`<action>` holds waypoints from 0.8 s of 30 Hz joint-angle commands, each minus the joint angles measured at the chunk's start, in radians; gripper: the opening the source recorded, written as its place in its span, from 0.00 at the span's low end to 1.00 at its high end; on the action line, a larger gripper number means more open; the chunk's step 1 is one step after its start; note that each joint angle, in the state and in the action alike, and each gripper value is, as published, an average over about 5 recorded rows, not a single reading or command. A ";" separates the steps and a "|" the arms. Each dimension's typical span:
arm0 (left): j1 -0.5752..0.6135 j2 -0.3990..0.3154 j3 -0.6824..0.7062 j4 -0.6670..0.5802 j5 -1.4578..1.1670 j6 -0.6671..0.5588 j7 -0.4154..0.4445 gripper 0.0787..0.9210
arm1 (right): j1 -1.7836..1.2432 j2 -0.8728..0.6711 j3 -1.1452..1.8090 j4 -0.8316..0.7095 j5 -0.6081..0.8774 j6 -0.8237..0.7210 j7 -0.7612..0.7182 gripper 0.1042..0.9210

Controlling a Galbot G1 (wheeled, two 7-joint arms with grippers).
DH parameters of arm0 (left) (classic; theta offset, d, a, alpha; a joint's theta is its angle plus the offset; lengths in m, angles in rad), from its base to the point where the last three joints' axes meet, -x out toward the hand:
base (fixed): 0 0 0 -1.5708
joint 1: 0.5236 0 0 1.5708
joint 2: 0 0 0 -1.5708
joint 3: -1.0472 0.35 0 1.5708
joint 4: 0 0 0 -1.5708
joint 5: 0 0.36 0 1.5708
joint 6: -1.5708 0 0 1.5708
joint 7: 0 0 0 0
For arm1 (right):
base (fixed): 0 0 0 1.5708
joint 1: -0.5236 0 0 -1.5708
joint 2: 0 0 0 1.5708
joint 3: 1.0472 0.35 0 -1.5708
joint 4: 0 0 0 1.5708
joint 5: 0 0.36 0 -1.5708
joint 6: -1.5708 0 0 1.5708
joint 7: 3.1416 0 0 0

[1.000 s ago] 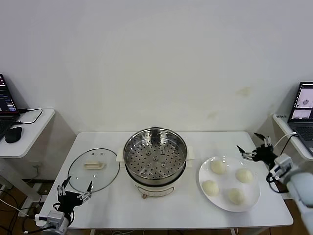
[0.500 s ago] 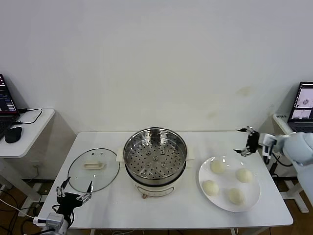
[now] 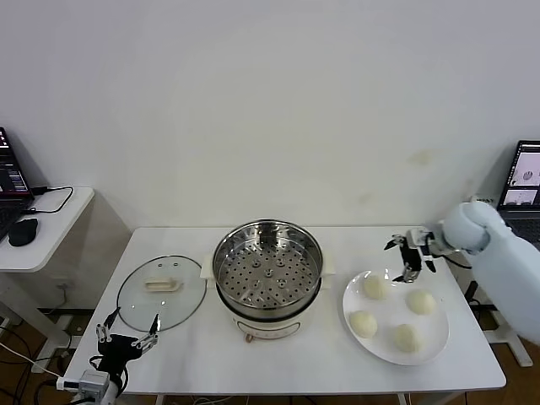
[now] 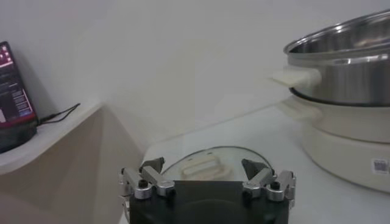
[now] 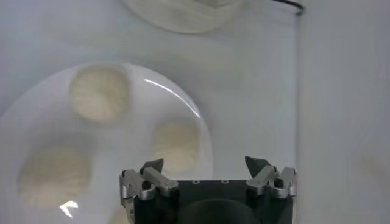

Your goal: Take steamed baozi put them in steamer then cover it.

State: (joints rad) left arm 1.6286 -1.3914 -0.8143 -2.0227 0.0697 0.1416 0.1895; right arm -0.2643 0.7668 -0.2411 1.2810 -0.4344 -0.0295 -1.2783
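The right gripper (image 3: 407, 258) hangs in the right-middle of the head frame with its jaws apart and nothing between them, above the far edge of the plate (image 3: 432, 337) and close to the bun nearest the pot. In the right wrist frame the same gripper (image 5: 207, 173) fills the bottom centre, its two fingers (image 5: 151, 168) spread wide, with the plate (image 5: 189, 106) below it and the bench beyond.

Four baozi (image 3: 375, 287) lie on the plate in the lower right of the head frame, apart from one another; three of them show clearly in the right wrist frame (image 5: 100, 92), pale and pleated.

The left gripper (image 3: 128, 330) sits at the lower left corner of the head frame, over the near left part of the bench (image 3: 194, 354), jaws apart and empty. In the left wrist frame it (image 4: 206, 176) lies at the bottom centre, pointed toward the cover (image 4: 210, 163).

The cover (image 3: 161, 292) rests flat on the bench at left centre of the head frame, handle up, just beside the steamer (image 3: 268, 274). The steamer stands at the centre, open, its perforated tray bare. In the left wrist frame the steamer (image 4: 341, 67) rises at the upper right.
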 commanded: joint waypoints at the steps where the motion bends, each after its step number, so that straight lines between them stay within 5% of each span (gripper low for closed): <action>1: 0.002 -0.005 -0.001 -0.004 0.002 0.008 0.001 0.88 | 0.085 0.065 -0.115 -0.097 -0.075 0.056 -0.054 0.88; 24: -0.009 -0.005 0.005 0.015 0.018 0.010 0.013 0.88 | -0.023 0.109 -0.032 -0.163 -0.153 0.034 0.022 0.88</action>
State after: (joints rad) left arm 1.6185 -1.3952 -0.8087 -2.0082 0.0866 0.1512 0.2025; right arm -0.2856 0.8717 -0.2729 1.1358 -0.5705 -0.0018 -1.2571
